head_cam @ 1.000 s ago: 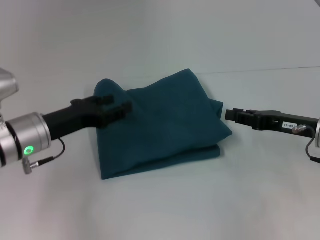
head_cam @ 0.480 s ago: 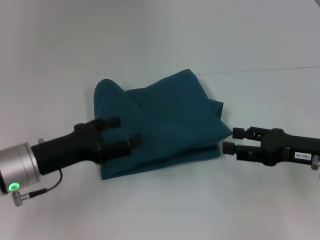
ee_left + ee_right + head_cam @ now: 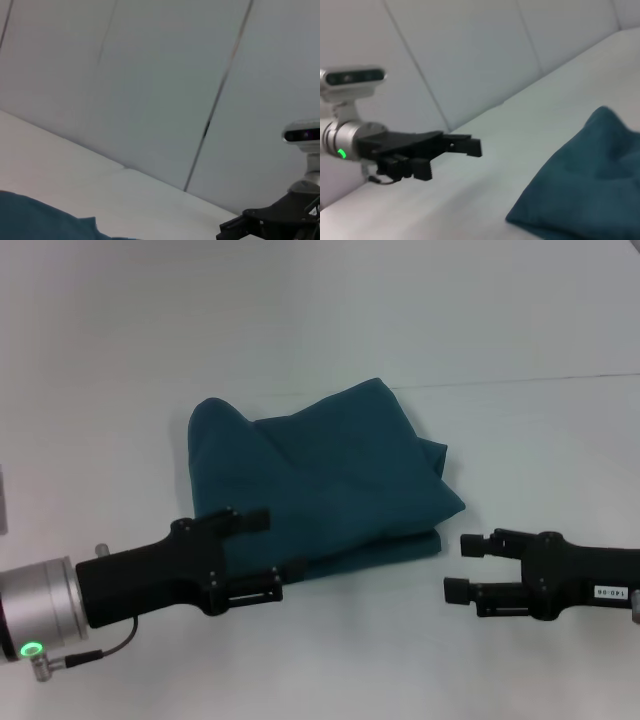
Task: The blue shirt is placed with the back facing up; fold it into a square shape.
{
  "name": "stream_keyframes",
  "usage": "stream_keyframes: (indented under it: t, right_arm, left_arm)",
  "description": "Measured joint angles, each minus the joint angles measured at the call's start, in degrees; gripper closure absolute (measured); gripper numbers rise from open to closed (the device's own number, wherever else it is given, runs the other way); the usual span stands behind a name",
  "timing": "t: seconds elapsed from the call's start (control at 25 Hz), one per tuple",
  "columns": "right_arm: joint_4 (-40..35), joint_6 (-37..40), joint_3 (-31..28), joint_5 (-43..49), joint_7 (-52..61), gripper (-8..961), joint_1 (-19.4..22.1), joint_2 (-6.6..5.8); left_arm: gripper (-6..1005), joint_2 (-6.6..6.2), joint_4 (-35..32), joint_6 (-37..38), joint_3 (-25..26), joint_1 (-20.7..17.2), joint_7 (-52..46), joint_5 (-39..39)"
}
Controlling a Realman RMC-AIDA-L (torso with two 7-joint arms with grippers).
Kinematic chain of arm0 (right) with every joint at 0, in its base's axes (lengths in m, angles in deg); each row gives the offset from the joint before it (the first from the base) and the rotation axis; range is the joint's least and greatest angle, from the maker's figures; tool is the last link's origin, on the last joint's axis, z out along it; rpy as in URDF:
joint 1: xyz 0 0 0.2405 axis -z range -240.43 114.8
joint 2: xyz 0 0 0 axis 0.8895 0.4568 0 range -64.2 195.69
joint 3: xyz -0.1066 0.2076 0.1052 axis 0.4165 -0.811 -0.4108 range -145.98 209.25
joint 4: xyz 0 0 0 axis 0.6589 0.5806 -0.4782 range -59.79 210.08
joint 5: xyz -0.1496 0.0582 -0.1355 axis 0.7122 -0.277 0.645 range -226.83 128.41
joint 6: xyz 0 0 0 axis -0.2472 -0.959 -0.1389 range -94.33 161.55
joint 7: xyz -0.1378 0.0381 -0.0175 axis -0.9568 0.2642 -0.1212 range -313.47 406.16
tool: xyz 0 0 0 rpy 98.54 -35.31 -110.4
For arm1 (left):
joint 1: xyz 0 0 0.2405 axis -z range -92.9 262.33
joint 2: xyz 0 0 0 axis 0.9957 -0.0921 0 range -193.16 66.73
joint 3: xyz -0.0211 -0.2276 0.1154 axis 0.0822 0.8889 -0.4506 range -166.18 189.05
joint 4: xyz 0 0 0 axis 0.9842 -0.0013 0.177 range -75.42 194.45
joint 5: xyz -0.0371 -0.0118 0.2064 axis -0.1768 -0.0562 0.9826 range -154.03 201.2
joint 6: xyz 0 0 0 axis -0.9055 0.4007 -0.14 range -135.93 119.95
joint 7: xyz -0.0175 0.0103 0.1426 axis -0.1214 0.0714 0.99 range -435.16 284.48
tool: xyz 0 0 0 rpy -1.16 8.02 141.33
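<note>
While the white table [image 3: 330,660] lies broad beneath everything, you see the blue shirt [image 3: 330,490] resting on it as a rough folded square, just beyond both sets of fingertips. The left gripper [image 3: 255,552] hangs at the shirt's near edge, fingers spread and empty. The right gripper [image 3: 462,567] hovers beside the near right corner, fingers parted, holding nothing, likely freed after folding.
</note>
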Motion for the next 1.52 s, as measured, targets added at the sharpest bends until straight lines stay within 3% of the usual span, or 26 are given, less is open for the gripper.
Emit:
stream_keyframes:
  t: [1.12,1.52]
  right_arm:
    - [0.0,1.0,0.2,2.6,-0.1,27,-0.4,0.58]
    - [0.1,1.1,1.7,2.7,0.4,26,-1.0,0.82]
  left_arm:
    - [94,0.05,0.4,1.5,-1.4,0.4,0.1,1.8]
    - [94,-0.02,1.7,0.9,-1.5,1.0,-0.1,6.0]
